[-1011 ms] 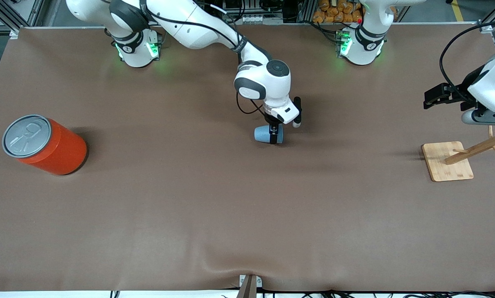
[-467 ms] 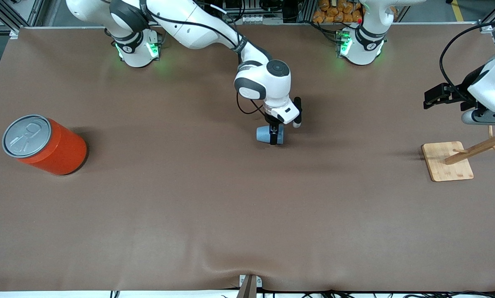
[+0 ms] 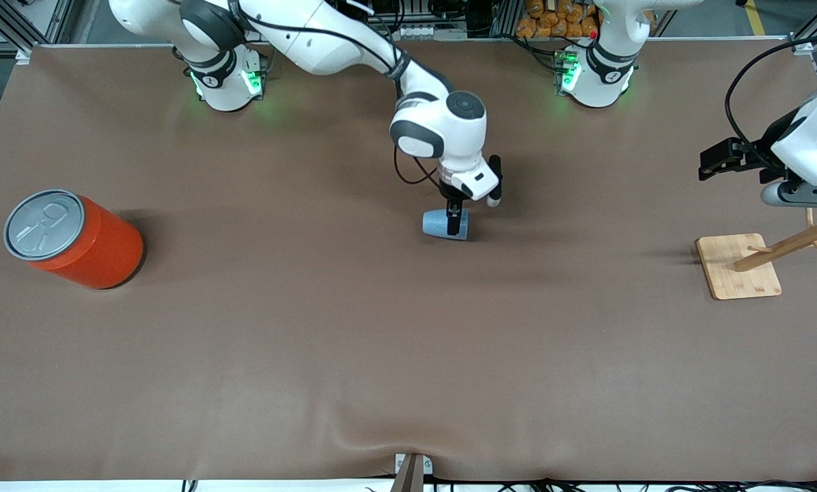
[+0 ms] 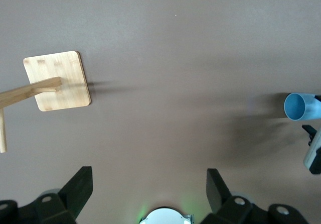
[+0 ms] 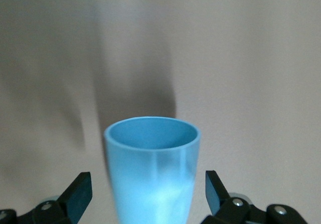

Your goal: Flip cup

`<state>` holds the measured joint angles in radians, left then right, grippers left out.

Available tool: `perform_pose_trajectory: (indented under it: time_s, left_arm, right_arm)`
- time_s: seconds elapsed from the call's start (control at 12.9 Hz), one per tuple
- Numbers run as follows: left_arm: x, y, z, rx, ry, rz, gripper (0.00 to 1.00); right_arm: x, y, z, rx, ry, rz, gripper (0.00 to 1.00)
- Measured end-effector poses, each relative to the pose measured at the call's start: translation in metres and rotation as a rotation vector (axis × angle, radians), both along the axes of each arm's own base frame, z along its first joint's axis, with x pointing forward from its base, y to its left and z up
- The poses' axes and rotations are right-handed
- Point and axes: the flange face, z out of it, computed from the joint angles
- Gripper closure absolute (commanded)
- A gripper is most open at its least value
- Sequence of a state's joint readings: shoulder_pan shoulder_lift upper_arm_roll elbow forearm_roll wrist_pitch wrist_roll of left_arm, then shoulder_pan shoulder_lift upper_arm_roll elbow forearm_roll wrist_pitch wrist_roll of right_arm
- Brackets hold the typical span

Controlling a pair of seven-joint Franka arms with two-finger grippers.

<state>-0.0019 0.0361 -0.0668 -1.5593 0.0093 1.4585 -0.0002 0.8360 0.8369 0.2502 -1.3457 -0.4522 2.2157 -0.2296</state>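
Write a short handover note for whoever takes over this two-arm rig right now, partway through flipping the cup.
Right end effector: open at mid-table, fingers either side of the light blue cup without gripping it.
Left end effector: open, waiting above the wooden stand at its own end of the table.
Cup: on its side, mouth toward the left arm's end.
Orange can: upright at the right arm's end, not involved.
Done: the right arm has reached the cup.
Left: grip the cup, turn it over and set it down.
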Motion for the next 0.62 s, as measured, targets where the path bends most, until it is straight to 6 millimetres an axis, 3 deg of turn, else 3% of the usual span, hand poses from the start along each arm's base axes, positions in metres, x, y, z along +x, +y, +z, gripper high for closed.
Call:
perform_pose_trajectory:
  time_s: [0.16,0.31,0.47,0.62]
  left_arm:
    - [0.0,0.0,-0.001,0.0,0.001,0.0,0.0]
    - [0.0,0.0,-0.001,0.0,0.002,0.0,0.0]
    - [0.0,0.0,-0.001,0.0,0.002,0.0,0.0]
    - [0.001,0.0,-0.002,0.0,0.004,0.0,0.0]
  right_arm:
    - [-0.017,0.007,0.036,-0.023,0.013,0.006,0.0]
    - [-0.021,0.004,0.086,-0.009,0.03,-0.025,0.0]
    - [0.005,-0.018,0.132,0.031,0.051,-0.104,0.0]
    - [0.054,-0.065,0.165,0.037,0.095,-0.234,0.0]
